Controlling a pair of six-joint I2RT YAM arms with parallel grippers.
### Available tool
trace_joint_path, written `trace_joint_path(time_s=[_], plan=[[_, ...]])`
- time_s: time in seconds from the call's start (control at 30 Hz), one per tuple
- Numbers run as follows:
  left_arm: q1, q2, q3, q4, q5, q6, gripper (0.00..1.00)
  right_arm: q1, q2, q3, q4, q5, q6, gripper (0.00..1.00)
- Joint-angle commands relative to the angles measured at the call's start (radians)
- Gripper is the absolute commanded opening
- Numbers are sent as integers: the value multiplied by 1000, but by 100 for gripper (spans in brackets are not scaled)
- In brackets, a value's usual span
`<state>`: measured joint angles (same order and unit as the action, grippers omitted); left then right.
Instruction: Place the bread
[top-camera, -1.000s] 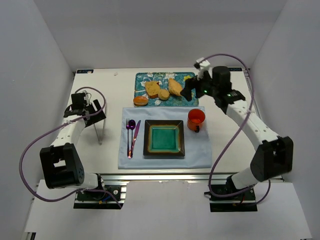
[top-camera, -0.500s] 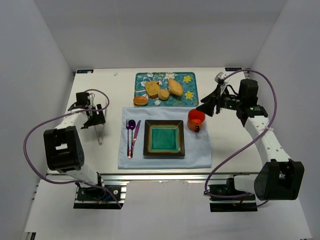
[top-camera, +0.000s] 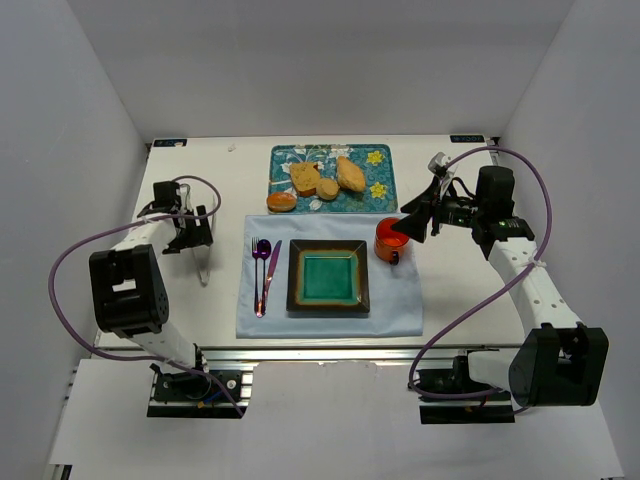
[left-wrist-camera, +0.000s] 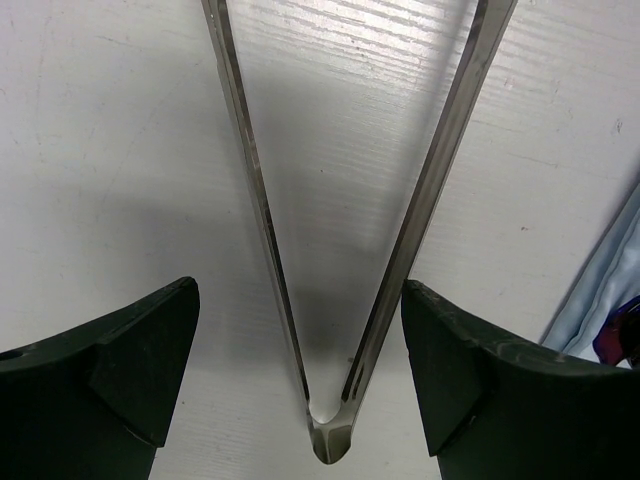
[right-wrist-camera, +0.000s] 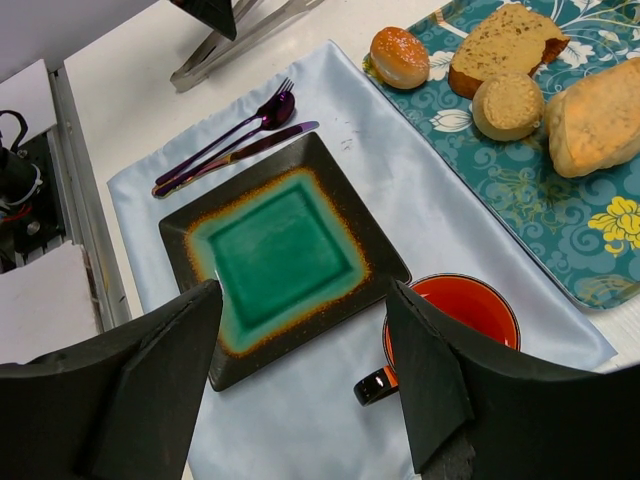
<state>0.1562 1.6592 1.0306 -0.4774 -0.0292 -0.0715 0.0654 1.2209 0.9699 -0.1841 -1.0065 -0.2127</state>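
Note:
The bread (top-camera: 305, 178) is a flat golden-brown slice lying on the teal patterned tray (top-camera: 380, 160) at the back of the table. The right wrist view shows this bread (right-wrist-camera: 505, 45) at its upper right. My right gripper (top-camera: 415, 218) hangs open and empty just right of the orange mug (top-camera: 392, 240), well short of the tray. From the wrist, the right gripper (right-wrist-camera: 305, 370) looks down on the green square plate (right-wrist-camera: 280, 250). My left gripper (top-camera: 190, 232) is open at the far left. Its fingers straddle the metal tongs (left-wrist-camera: 330, 430) without touching them.
An oval loaf (top-camera: 350, 174), a small round roll (top-camera: 328, 189) and a bun (top-camera: 282, 201) share the tray. The plate (top-camera: 296, 300), the mug and a purple fork and knife (top-camera: 262, 275) sit on a pale blue cloth (top-camera: 400, 300). White walls enclose the table.
My right gripper has pulled back from the tray's right side, ending beside the mug with nothing in it. The left arm came down a little; its gripper stays over the tongs.

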Motion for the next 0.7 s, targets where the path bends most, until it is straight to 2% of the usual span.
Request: trace_joint_path(time_s=[0.0,0.3,0.67], plan=[[2,-65,11,16,2,-11,91,-7,-3,1,15,-27,9,72],[2,-130,-52,33,147,-14,90,-7,-4,-11,14,-29,6,73],[-6,-55,-73,57,135,-16,87,-12,2,-14,47,-44,50,73]])
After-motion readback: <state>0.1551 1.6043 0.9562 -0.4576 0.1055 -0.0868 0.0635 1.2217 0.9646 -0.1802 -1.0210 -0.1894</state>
